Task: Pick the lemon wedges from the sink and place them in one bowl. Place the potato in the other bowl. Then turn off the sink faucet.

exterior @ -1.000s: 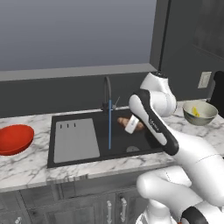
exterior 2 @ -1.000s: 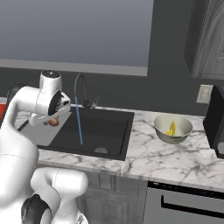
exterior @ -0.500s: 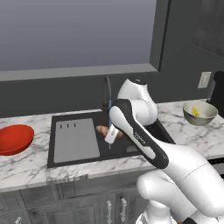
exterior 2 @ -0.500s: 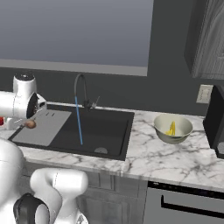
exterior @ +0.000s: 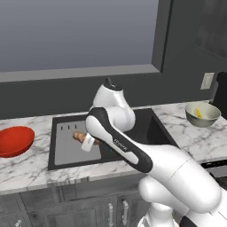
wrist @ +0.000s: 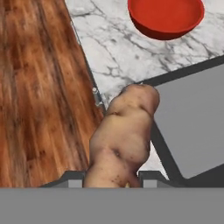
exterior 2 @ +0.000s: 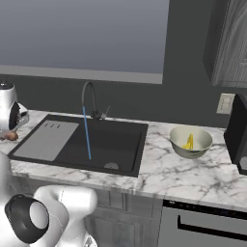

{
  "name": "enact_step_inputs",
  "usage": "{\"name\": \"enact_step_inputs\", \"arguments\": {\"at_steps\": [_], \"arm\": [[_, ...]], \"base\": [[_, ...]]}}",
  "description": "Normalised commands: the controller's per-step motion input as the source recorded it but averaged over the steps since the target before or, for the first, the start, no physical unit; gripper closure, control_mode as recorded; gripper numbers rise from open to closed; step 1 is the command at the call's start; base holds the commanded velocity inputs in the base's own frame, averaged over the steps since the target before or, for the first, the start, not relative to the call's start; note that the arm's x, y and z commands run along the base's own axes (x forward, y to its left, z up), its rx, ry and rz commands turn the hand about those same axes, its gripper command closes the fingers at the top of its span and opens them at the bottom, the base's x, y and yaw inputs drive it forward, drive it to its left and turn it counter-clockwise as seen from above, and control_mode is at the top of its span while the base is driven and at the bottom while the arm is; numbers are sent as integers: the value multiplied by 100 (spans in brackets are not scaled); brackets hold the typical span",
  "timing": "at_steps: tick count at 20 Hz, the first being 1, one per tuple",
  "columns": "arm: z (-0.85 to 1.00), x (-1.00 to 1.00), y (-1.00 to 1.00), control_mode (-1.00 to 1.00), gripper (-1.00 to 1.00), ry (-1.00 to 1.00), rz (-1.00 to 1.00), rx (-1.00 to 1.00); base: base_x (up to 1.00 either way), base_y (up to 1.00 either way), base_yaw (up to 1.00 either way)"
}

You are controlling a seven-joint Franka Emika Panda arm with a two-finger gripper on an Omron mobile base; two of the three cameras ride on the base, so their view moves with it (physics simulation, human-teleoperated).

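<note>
Potato, the small orange-brown lumpy one, sat clamped between the two dark fingers of the gripper, which were partly closed around its lower end. It hung in the air above the flat grey drainboard panel of the large black rectangular sink, toward the end of the sink nearest the wide glossy red bowl. The white arm rose from the base, bent over the sink and folded back at the elbow, so that the hand reached sideways toward the red bowl's side of the sink. In the hand view the potato stuck out past the fingertips, with the sink's edge, the white marble counter and the red bowl beyond it. On the far side of the sink from the red bowl, the round grey-beige bowl held the bright yellow lemon wedges. A thin blue stream of water ran from the thin dark gooseneck faucet into the sink.
</note>
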Motion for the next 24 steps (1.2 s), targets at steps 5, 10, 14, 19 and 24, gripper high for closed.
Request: {"name": "enact_step_inputs", "arguments": {"at_steps": [5, 10, 14, 19, 24], "arm": [[0, 4, 85, -100, 100, 1, 6, 0], [0, 11, 85, -100, 100, 1, 5, 0], [0, 16, 74, -100, 100, 3, 1, -1], [0, 29, 60, -100, 100, 5, 0, -2], [0, 34, 46, -100, 100, 2, 0, -2]], "base": [[0, 0, 0], [0, 0, 0], [0, 0, 0], [0, 0, 0], [0, 0, 0]]}}
